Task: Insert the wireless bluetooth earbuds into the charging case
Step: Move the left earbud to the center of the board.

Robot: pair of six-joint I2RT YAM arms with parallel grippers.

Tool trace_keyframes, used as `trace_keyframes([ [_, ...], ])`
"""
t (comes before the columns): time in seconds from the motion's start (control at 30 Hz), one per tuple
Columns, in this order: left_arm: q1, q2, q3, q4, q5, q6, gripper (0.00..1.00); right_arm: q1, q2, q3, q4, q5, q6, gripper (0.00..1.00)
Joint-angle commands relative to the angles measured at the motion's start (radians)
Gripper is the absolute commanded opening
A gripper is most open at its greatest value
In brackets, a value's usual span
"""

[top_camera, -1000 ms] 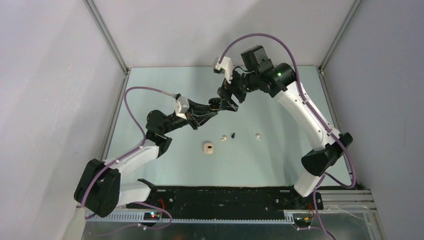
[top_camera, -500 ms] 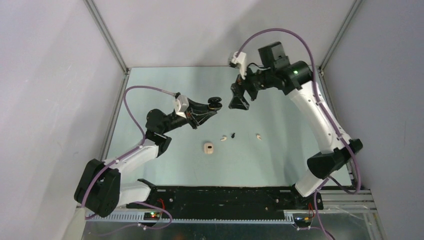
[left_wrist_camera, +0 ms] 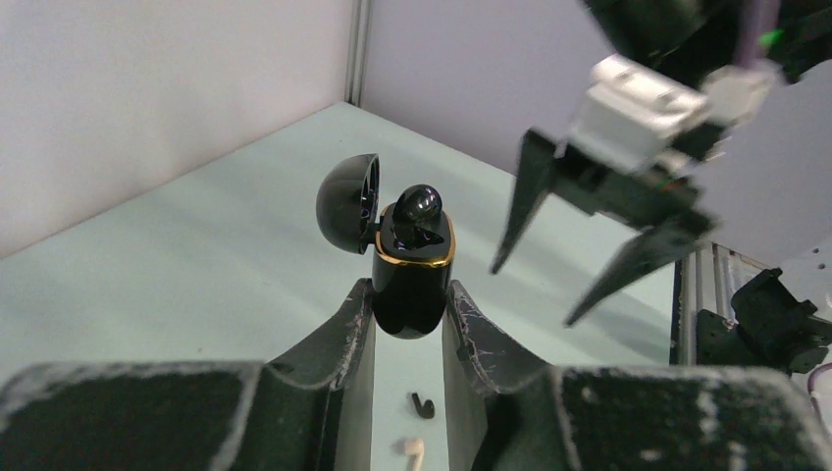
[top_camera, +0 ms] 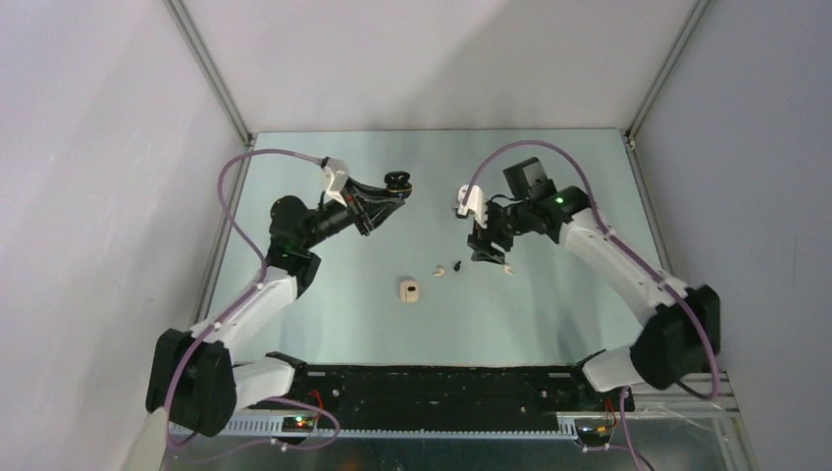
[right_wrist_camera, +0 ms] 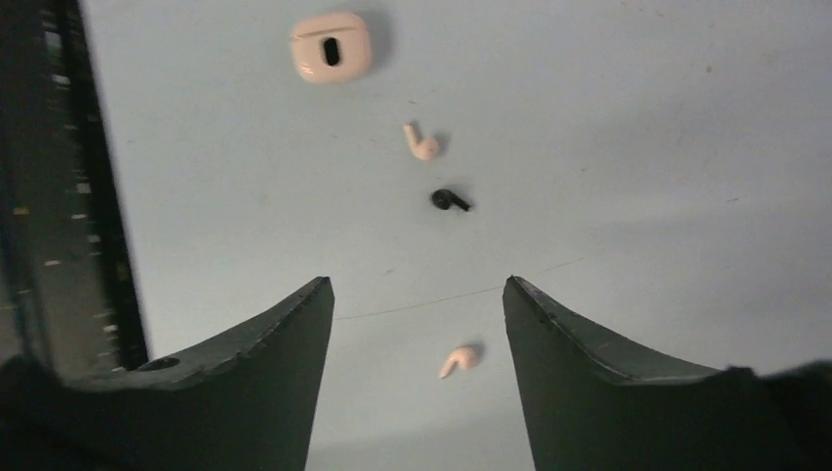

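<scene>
My left gripper (left_wrist_camera: pixel 408 289) is shut on the lower body of a glossy black charging case (left_wrist_camera: pixel 413 280) with a gold rim, held up in the air. Its lid (left_wrist_camera: pixel 348 201) is flipped open and one black earbud (left_wrist_camera: pixel 417 203) sits in the top. My right gripper (right_wrist_camera: pixel 417 283) hangs open over the table, nothing between its fingers. A cream earbud (right_wrist_camera: pixel 459 360) lies on the table straight below its gap. Further on lie a black earbud (right_wrist_camera: pixel 449 200) and a second cream earbud (right_wrist_camera: pixel 422 142). From above, the right gripper (top_camera: pixel 488 251) hovers by these earbuds.
A closed cream charging case (top_camera: pixel 409 290) lies on the pale green table (top_camera: pixel 549 324) nearer the arm bases, left of the loose earbuds. Grey walls close in the table on three sides. A black rail (top_camera: pixel 442 378) runs along the near edge.
The right gripper has drawn away from the black case and come down toward the near side, over the loose earbuds. The left gripper has carried the case back and to the left.
</scene>
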Motion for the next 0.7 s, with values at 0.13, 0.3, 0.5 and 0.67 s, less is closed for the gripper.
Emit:
trace_keyframes([
  [0.13, 0.040, -0.137, 0.053, -0.203, -0.036, 0.030, 0.00, 0.009, 0.279, -0.009, 0.325, 0.107, -0.149, 0.59],
  [0.3, 0.067, -0.176, 0.065, -0.303, -0.038, 0.059, 0.00, 0.021, 0.373, -0.009, 0.395, 0.146, -0.197, 0.52],
  [0.5, 0.077, -0.195, 0.059, -0.329, -0.052, 0.066, 0.00, 0.044, 0.451, -0.009, 0.437, 0.195, -0.246, 0.47],
  [0.67, 0.078, -0.204, 0.049, -0.330, -0.065, 0.067, 0.00, 0.062, 0.499, -0.009, 0.444, 0.229, -0.261, 0.46],
])
